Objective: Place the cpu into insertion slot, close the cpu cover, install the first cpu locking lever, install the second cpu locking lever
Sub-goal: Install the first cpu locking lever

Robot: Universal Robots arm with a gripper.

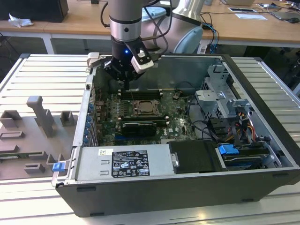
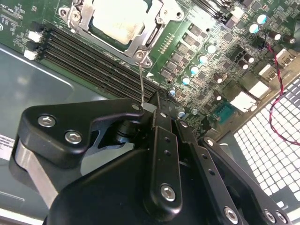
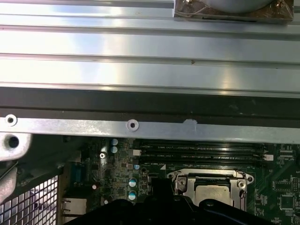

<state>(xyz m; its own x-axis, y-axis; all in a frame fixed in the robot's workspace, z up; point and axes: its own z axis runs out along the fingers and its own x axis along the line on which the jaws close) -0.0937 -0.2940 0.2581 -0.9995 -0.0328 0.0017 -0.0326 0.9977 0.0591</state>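
In the insertion slot (image 2: 96,29) lies the dull silver cpu (image 2: 121,18); tool (image 2: 149,108) clamps a thin lever (image 2: 142,79).

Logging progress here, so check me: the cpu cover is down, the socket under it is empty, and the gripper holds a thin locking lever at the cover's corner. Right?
Not empty. In the second wrist view the cpu lies in the window of the cpu cover. The rest stands: cover down, gripper holding the thin locking lever at its corner.

silver cpu (image 2: 123,18) seated, cpu cover (image 2: 149,33) down
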